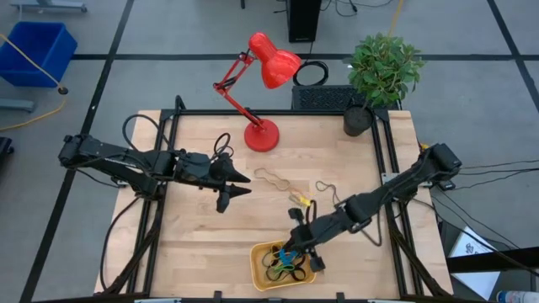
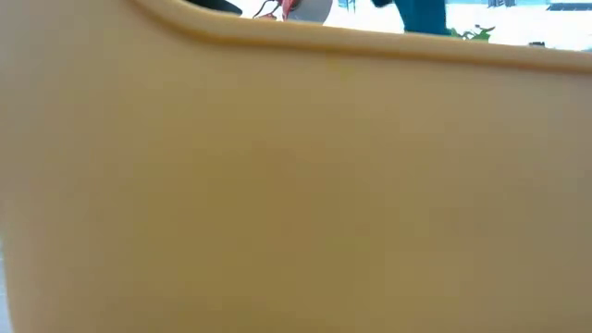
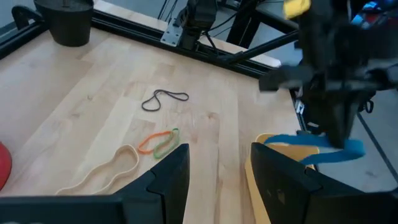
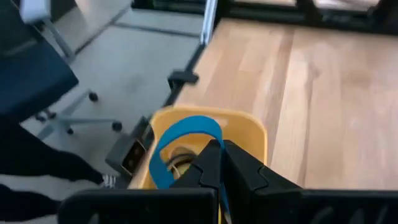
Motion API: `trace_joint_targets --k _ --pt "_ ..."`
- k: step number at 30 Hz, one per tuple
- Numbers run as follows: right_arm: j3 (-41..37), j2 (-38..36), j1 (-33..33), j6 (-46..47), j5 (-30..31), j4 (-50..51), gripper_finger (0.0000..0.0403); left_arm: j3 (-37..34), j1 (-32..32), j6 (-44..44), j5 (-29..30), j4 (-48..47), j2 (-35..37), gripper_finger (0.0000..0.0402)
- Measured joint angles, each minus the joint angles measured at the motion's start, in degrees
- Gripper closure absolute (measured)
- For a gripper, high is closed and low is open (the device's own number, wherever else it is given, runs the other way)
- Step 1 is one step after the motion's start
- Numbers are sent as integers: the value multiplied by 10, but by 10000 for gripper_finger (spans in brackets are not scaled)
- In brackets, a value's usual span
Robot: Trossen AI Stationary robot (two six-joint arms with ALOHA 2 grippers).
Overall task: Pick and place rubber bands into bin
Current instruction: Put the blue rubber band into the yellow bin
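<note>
The right gripper (image 1: 296, 250), closed on a blue rubber band (image 4: 180, 140), hangs over the yellow bin (image 1: 257, 275) at the table's front edge, apparently ready to release; the left gripper (image 1: 238, 184) waits open mid-table.

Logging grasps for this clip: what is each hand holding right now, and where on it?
The right hand is shut on a blue rubber band, pinching one end of the loop above the yellow tray. The left hand is open, holding nothing.

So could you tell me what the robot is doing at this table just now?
The right gripper is shut on a blue rubber band, holding it over the yellow bin, which already has several bands in it. The left gripper waits open above mid-table. A tan band, a dark band and an orange-green pair lie on the wood.
</note>
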State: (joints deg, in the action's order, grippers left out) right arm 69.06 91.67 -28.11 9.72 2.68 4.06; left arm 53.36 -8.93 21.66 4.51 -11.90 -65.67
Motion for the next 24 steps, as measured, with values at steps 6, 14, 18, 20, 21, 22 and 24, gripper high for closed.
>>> trace_joint_targets --k 6,14,18,20,21,22,24 --pt "0 58 -5 18 0 1 402 0 0 -4 0 0 0 224" --pt "0 119 -5 62 0 1 395 0 0 -3 0 -1 0 224" --pt "0 132 -5 67 0 2 397 0 0 -3 0 -1 0 224" --pt "0 132 -5 68 0 3 394 0 0 -3 0 -1 0 224" --pt "0 132 -5 68 0 2 392 0 0 -3 0 -1 0 224" --pt "0 131 -5 68 0 2 389 0 0 -3 0 -1 0 224" --pt "0 131 -5 78 1 2 381 0 0 -3 0 -1 0 224"
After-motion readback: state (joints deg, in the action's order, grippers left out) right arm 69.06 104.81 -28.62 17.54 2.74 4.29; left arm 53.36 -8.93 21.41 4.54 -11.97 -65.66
